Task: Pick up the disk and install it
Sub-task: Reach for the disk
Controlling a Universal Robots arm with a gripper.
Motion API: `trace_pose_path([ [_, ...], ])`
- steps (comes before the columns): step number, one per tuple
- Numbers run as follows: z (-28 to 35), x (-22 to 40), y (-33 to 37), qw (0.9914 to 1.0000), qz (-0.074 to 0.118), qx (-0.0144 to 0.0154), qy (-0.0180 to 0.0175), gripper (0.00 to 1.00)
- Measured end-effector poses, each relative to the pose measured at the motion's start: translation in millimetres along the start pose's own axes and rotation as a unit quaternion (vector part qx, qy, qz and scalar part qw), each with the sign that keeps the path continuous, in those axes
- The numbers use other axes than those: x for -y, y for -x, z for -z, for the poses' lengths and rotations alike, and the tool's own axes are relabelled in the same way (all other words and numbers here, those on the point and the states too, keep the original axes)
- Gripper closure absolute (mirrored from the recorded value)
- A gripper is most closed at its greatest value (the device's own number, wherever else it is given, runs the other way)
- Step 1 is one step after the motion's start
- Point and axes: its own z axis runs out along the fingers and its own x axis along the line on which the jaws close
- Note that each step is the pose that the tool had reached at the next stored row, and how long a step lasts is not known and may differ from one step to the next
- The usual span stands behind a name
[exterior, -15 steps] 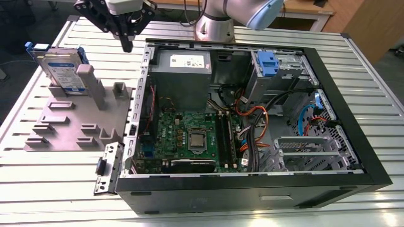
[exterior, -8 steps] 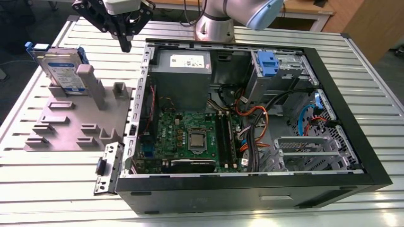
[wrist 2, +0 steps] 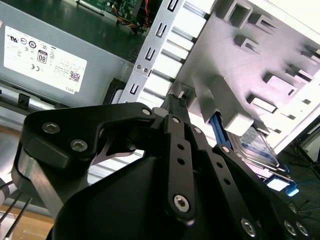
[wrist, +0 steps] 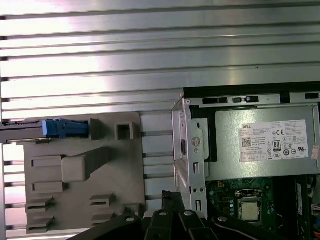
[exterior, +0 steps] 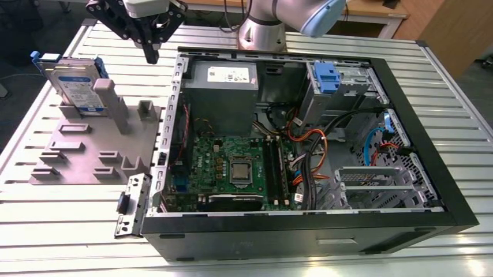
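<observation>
Matte black gripper [exterior: 152,55] of flat linked plates, fastened with round silver screws [wrist 2: 181,201]; jaws tapering to a slim tip. Just above the gripper, a white boxy block [exterior: 146,7]. Beside the gripper, thin dark cables [wrist 2: 7,200]. To the exterior view's right of the gripper, rounded silver-grey arm [exterior: 264,32] with pale blue cap [exterior: 324,20].

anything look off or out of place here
Mostly tidy. A loose metal bracket lies on the table beside the open computer case's corner, apparently detached. The disk stands on edge in its grey holder.
</observation>
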Motion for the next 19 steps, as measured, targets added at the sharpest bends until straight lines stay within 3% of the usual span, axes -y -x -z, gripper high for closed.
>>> trace_pose_path([
  [19, 0.0, 0.4, -4.9, 1.0, 0.0, 0.0, 0.0, 0.89],
])
